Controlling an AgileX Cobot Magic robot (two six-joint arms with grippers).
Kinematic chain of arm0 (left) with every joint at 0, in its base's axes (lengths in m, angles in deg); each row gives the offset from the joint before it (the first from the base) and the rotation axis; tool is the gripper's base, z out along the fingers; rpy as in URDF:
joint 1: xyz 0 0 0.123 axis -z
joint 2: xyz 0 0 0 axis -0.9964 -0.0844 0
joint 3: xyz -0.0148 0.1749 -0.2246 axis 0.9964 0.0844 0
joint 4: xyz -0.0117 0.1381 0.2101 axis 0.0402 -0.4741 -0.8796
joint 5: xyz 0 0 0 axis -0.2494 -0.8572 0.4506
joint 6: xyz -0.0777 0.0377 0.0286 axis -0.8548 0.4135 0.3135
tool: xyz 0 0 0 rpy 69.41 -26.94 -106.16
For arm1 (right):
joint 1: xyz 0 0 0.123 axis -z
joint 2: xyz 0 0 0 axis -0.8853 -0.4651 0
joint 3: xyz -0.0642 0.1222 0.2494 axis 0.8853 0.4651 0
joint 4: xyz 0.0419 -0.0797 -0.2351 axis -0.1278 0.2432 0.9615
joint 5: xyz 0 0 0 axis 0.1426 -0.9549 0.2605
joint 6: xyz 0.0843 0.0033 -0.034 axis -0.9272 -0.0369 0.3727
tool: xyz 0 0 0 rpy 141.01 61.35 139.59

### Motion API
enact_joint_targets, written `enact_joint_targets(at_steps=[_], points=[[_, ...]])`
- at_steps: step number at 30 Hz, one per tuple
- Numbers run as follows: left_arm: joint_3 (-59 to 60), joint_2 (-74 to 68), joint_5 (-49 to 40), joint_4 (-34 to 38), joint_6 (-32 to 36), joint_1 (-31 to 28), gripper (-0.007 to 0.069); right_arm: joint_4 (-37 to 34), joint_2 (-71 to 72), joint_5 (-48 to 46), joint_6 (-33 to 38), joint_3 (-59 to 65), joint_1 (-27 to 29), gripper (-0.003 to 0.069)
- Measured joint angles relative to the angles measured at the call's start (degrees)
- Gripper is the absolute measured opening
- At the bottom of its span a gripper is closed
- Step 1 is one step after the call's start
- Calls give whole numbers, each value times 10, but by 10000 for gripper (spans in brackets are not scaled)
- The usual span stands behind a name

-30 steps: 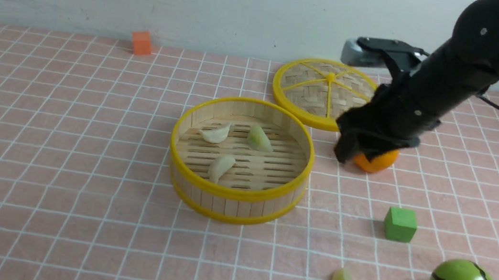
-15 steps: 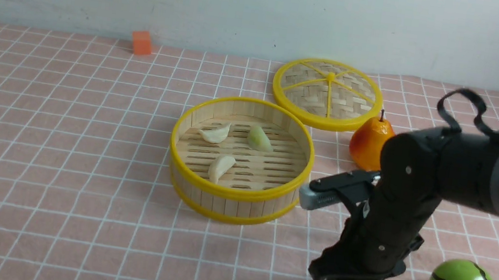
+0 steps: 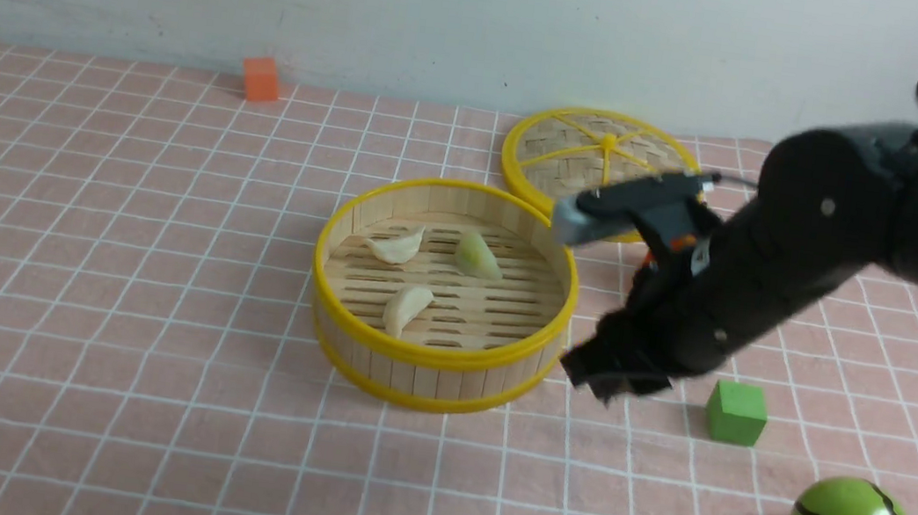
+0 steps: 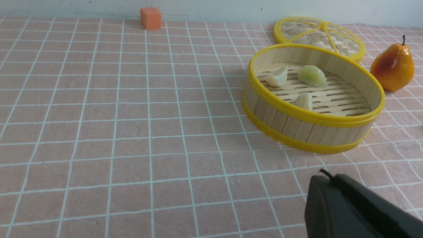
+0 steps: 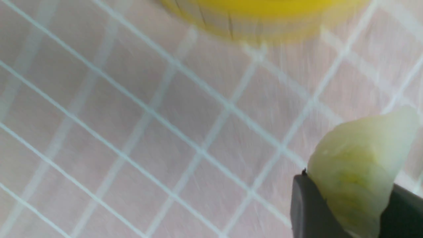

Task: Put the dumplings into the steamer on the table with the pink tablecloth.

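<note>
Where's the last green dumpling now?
The dumpling is clamped in the right pincer, per the right wrist view; in front view that pincer hangs between the steamer and the green cube.

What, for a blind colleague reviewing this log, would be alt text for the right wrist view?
A pale green dumpling is pinched between the right gripper's two dark fingers above the pink gridded tablecloth. The steamer's yellow-rimmed wall shows blurred nearby.

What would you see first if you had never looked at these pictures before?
The big black right arm, low beside the yellow-rimmed steamer mid-table. Its fingers pinch a pale green dumpling. Three dumplings lie in the steamer.
</note>
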Motion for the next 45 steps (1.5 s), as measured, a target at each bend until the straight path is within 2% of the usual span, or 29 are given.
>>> enact_joint_targets(at_steps=[5,8,12,14,15,16,18,19,20,22,24,26,27,29,33,34,35,38,40,41,42,45], points=[[0,0,12,0,0,0,-6,-73,-48,94,96,-83,-24,196],[0,0,14,0,0,0,-3,-77,-112,127,118,-103,-17,196],[0,0,14,0,0,0,-3,-78,-190,140,106,-127,0,200],[0,0,12,1,0,0,-1,-78,-231,140,91,-149,4,270],[0,0,11,1,0,0,-1,-78,-236,140,91,-152,4,279],[0,0,7,1,0,0,0,-78,-249,137,89,-167,4,370],[0,0,2,1,0,0,1,-78,-250,132,88,-179,4,461],[0,0,0,1,0,0,1,-78,-250,131,88,-179,4,470],[0,0,-4,1,0,0,4,-76,-241,121,84,-193,4,536],[0,0,-5,1,0,0,4,-72,-219,88,75,-215,5,583],[0,0,-6,1,0,0,4,-63,-186,41,66,-240,5,587],[0,0,-6,1,0,0,4,-49,-156,4,57,-259,5,570],[0,0,-6,1,0,0,4,-21,-102,-49,44,-283,5,516],[0,0,-6,1,0,0,8,10,-47,-89,31,-294,5,442],[0,0,-6,1,0,0,17,73,76,-146,-10,-293,5,186],[0,0,-6,1,0,0,17,77,87,-148,-12,-290,5,159],[0,0,-6,1,0,0,18,85,133,-158,-16,-263,5,57],[0,0,-6,1,0,0,18,84,205,-156,-19,-188,5,-14],[0,0,-6,1,0,0,20,78,269,-132,-20,-98,5,-19],[0,0,-6,1,0,0,22,74,321,-102,-20,-15,5,-19],[0,0,-6,2,0,0,22,74,321,-97,-20,-15,5,-19],[0,0,-6,2,0,0,28,72,419,-2,-20,162,5,-19]])
